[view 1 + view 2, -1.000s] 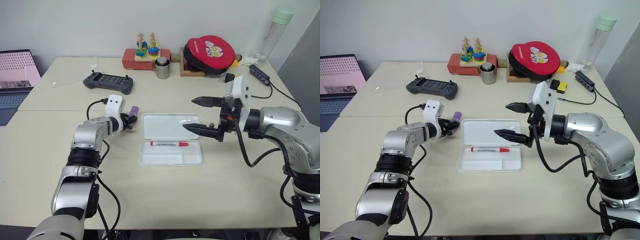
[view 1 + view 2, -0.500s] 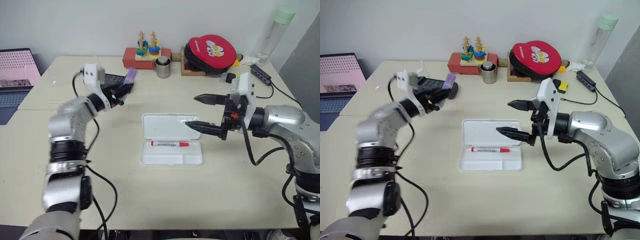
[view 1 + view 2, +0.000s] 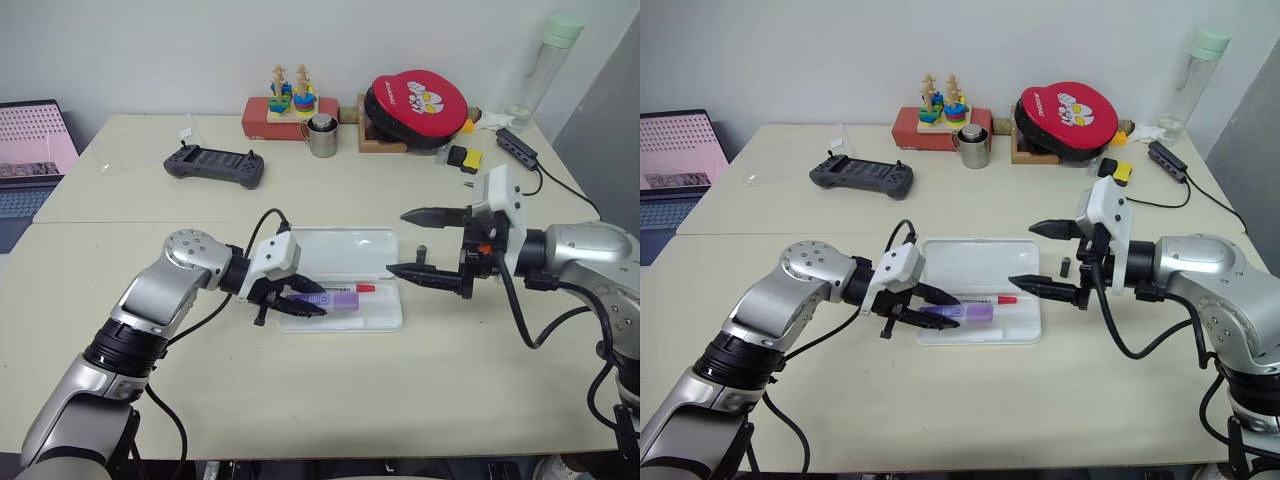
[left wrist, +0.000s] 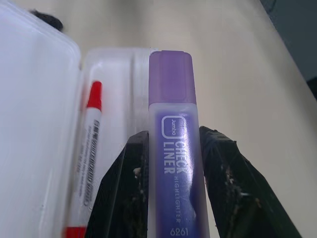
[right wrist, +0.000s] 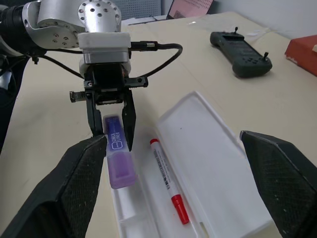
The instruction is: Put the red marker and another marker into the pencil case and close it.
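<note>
My left tool (image 3: pixel 300 303) is clamped on the purple highlighter (image 3: pixel 338 298), its two black fingers (image 4: pixel 126 191) pinching the barrel near its back end, with the cap pointing right along the tray of the pencil case (image 3: pixel 385 319). I am holding it over the near half of the open case, just nearer than the red marker (image 3: pixel 343 288), which already lies in the tray parallel to the hinge. The lid (image 3: pixel 345 249) lies flat on the far side.

I cannot tell whether the highlighter already rests on the tray floor or hangs a little above it. So for the drop I would lower until the barrel sits flat, keep it parallel to the red marker, and only then ease the fingers apart. Letting go from a height risks it rolling onto the rim or nudging the red pen. When I pull out, I should back away to the left along the barrel's line, not sideways.

My right tool (image 3: pixel 428 245) hangs spread wide and empty just right of the case, above the surface (image 3: pixel 450 380), near a small dark stub (image 3: pixel 422 251). It looks well placed to swing the lid over afterwards.
</note>
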Controlling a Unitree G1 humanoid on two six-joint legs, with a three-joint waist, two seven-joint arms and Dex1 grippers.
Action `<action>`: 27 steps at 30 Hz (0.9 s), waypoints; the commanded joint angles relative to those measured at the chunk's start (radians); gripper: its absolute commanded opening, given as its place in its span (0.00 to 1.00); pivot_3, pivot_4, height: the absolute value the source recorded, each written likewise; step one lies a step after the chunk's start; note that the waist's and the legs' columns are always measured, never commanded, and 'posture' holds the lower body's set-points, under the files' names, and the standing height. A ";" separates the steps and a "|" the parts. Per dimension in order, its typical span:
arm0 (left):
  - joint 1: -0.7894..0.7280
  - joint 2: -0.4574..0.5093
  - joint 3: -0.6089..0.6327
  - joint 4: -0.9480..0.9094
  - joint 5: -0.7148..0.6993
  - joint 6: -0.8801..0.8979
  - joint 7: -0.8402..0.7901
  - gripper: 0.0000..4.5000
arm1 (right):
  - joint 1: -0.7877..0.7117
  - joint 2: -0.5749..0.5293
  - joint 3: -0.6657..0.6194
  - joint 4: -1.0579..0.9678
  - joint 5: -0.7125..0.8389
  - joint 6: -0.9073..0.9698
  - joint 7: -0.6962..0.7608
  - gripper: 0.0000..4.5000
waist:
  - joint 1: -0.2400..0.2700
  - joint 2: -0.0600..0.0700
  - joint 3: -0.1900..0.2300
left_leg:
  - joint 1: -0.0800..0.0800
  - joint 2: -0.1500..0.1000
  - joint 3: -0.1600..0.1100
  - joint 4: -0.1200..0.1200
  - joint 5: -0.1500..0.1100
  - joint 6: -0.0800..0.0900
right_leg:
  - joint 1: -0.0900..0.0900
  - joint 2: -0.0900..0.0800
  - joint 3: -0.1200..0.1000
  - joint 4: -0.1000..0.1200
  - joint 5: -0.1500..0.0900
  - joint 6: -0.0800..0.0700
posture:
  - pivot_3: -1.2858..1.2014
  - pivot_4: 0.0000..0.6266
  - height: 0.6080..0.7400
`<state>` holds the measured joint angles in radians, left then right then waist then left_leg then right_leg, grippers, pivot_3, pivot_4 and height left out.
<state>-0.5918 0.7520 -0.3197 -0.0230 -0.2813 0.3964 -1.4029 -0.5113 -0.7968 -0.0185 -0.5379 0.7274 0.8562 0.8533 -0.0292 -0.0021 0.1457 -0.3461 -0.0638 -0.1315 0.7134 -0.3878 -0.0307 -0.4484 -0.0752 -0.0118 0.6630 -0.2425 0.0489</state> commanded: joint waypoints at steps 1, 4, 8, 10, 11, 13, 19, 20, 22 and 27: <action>-0.010 0.007 -0.008 0.013 0.053 -0.032 0.016 0.26 | 0.012 -0.015 -0.005 -0.042 0.001 -0.001 -0.006 1.00 | 0.000 0.000 0.000 | 0.000 0.000 0.000 0.000 0.000 0.000 | 0.000 0.000 0.000 0.000 0.000 0.000 | 0.52 0.24 1.00; 0.008 0.001 -0.014 0.011 0.072 -0.037 0.022 0.26 | 0.014 -0.010 0.003 -0.043 0.001 -0.001 -0.013 1.00 | 0.000 0.000 0.000 | 0.000 0.000 0.000 0.000 0.000 0.000 | 0.000 0.000 -0.001 0.000 0.000 0.000 | 0.52 0.24 1.00; 0.022 -0.017 -0.020 0.015 0.082 -0.034 0.034 0.26 | 0.012 -0.005 0.013 -0.041 0.001 -0.002 -0.017 1.00 | 0.000 0.000 0.000 | 0.000 0.000 0.000 0.000 0.000 0.000 | 0.000 0.000 -0.001 0.000 0.000 0.000 | 0.52 0.24 1.00; 0.023 -0.030 -0.024 0.015 0.088 -0.029 0.041 0.26 | 0.012 -0.004 0.017 -0.041 0.001 -0.003 -0.019 1.00 | 0.000 0.000 0.000 | 0.000 0.000 0.000 0.000 0.000 0.000 | 0.000 0.000 -0.001 0.000 0.000 0.000 | 0.52 0.24 1.00; 0.022 -0.037 -0.028 0.019 0.094 -0.031 0.046 0.26 | 0.012 -0.004 0.018 -0.041 0.001 -0.003 -0.020 1.00 | 0.000 0.000 0.000 | 0.000 0.000 0.000 0.000 0.000 0.000 | 0.000 0.000 -0.001 0.000 0.000 0.000 | 0.52 0.24 1.00; 0.018 -0.053 -0.031 0.027 0.101 -0.031 0.056 0.26 | 0.013 -0.004 0.019 -0.042 0.003 -0.003 -0.023 1.00 | 0.000 0.000 0.000 | 0.000 0.000 0.000 0.000 0.000 0.000 | 0.000 0.000 -0.001 0.000 0.000 0.000 | 0.52 0.24 1.00; 0.007 -0.073 -0.038 0.049 0.121 -0.040 0.055 0.26 | 0.017 -0.004 0.016 -0.047 0.012 0.002 -0.035 1.00 | 0.000 0.000 0.000 | 0.000 0.000 0.000 0.000 0.000 0.000 | 0.000 0.000 -0.001 0.000 0.000 0.000 | 0.52 0.24 1.00; 0.006 -0.075 -0.040 0.055 0.126 -0.045 0.056 0.26 | 0.018 -0.004 0.015 -0.047 0.013 0.002 -0.036 1.00 | 0.000 0.000 0.000 | 0.000 0.000 0.000 0.000 0.000 0.000 | 0.000 0.000 -0.001 0.000 0.000 0.000 | 0.52 0.24 1.00; 0.006 -0.077 -0.041 0.060 0.127 -0.044 0.053 0.26 | 0.020 -0.004 0.014 -0.049 0.014 0.003 -0.038 1.00 | 0.000 0.000 0.000 | 0.000 0.000 0.000 0.000 0.000 0.000 | 0.000 0.000 -0.001 0.000 0.000 0.000 | 0.52 0.24 1.00; 0.004 -0.083 -0.037 0.058 0.116 -0.021 0.039 0.43 | 0.022 -0.002 0.012 -0.050 0.017 0.004 -0.044 1.00 | 0.000 0.000 0.000 | 0.000 0.000 0.000 0.000 0.000 0.000 | 0.000 0.000 -0.001 0.000 0.000 0.000 | 0.52 0.24 1.00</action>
<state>-0.5714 0.6723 -0.3590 0.0478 -0.1550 0.3708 -1.3565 -0.4874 -0.8003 0.0192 -0.5488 0.7285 0.8622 0.8137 -0.0288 -0.0023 0.1458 -0.3460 -0.0638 -0.1312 0.7135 -0.3877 -0.0306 -0.4482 -0.0749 -0.0126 0.6631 -0.2425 0.0489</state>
